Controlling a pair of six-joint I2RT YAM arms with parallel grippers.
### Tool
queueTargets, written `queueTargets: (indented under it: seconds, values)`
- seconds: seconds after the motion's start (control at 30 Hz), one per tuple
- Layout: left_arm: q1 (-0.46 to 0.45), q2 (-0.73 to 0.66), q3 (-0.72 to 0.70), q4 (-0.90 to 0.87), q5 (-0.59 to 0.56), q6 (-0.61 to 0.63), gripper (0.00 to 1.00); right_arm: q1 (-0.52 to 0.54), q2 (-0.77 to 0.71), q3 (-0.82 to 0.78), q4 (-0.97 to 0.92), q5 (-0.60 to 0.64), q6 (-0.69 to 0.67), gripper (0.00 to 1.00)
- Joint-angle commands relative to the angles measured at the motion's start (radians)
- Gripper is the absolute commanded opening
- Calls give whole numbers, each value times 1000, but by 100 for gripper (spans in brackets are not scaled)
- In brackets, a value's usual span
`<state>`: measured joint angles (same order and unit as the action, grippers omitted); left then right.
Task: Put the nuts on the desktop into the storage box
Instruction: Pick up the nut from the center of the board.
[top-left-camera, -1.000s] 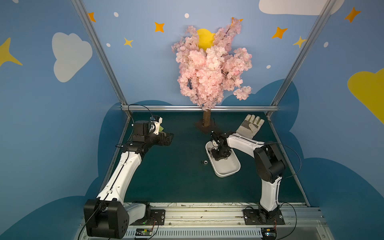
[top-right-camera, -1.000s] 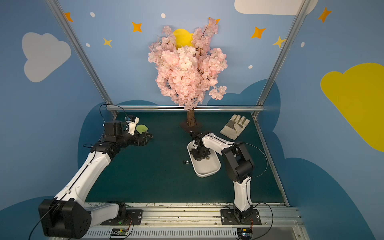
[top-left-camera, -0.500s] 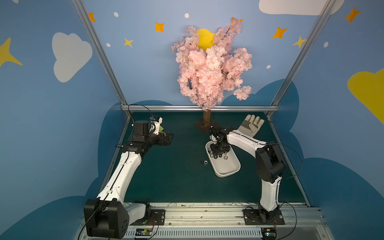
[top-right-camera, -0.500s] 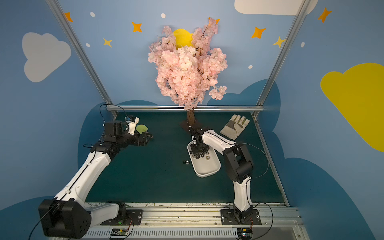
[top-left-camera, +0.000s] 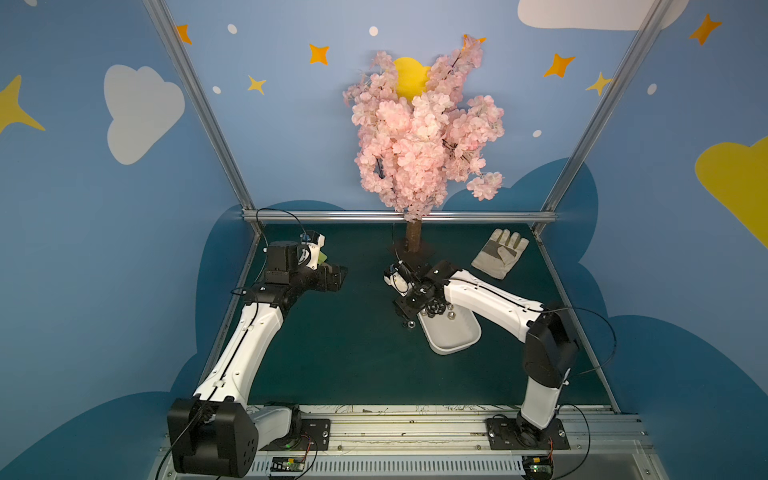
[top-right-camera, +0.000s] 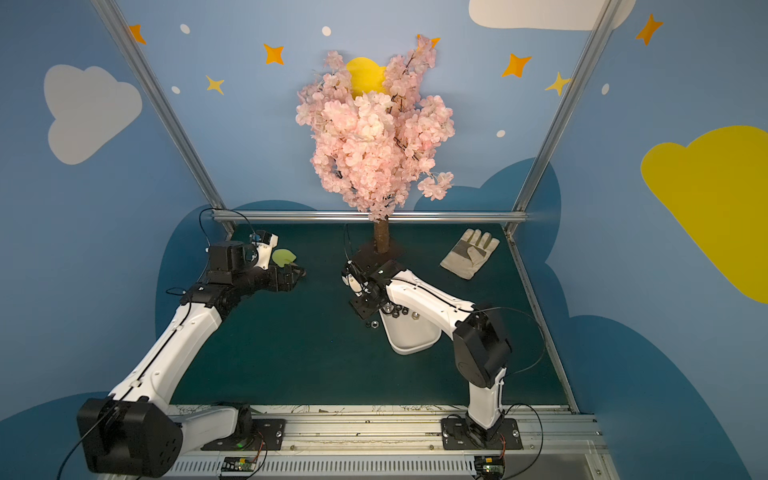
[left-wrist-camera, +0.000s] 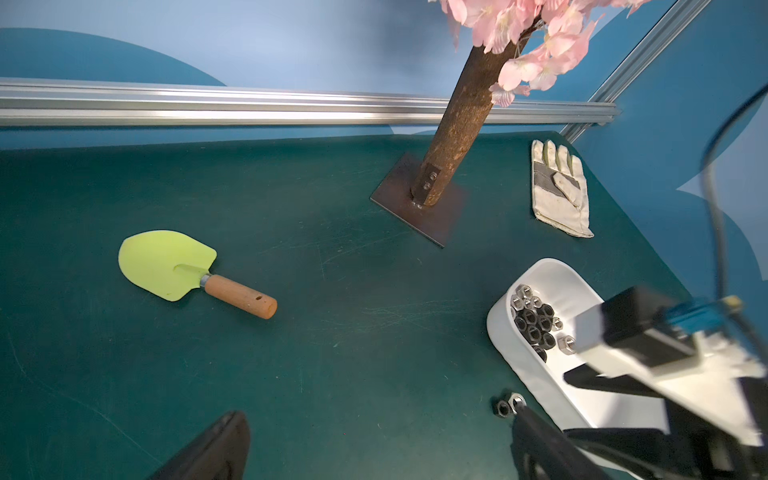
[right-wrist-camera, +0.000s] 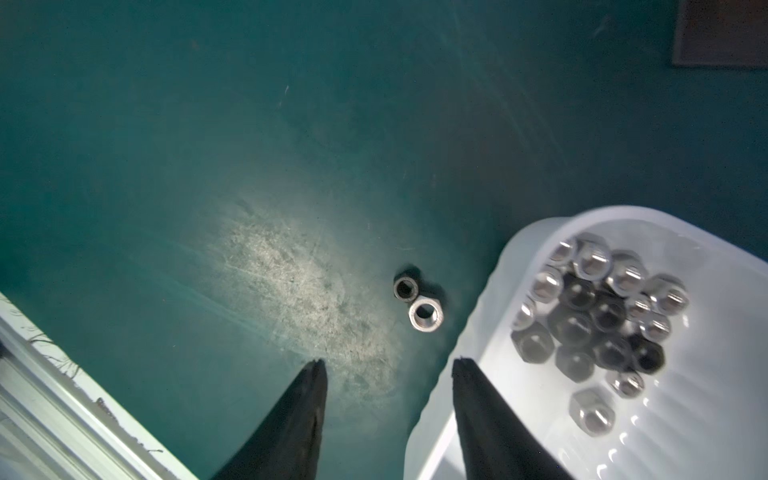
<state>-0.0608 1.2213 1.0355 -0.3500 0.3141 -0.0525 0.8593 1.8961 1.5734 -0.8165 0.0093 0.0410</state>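
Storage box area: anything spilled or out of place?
Two strays: a dark nut and a silver nut lie touching on the desktop, just outside the storage box. The other nuts are piled inside it. The right end effector hangs open and empty near the strays.

right gripper (right-wrist-camera: 388, 360) opened, shifted toward loose nuts (right-wrist-camera: 417, 301)

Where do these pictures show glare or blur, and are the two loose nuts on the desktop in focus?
Right wrist view: a bright glare patch on the desktop beside the loose nuts, which are sharp; the boxed nuts in the storage box look softer, the corners dark. Left wrist view: the right arm is smeared, the rest crisp. Both top views: evenly lit, sharp.
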Motion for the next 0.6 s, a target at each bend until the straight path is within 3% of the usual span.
queueTargets:
  seconds: [0.0,0.57]
  values:
    - [1,-8,-10,11,5,5,100,11,64,18,-58,2,-24,54]
    - [2,-3,-10,10,-6,9,100,-16,253,113,-105,44,-45,54]
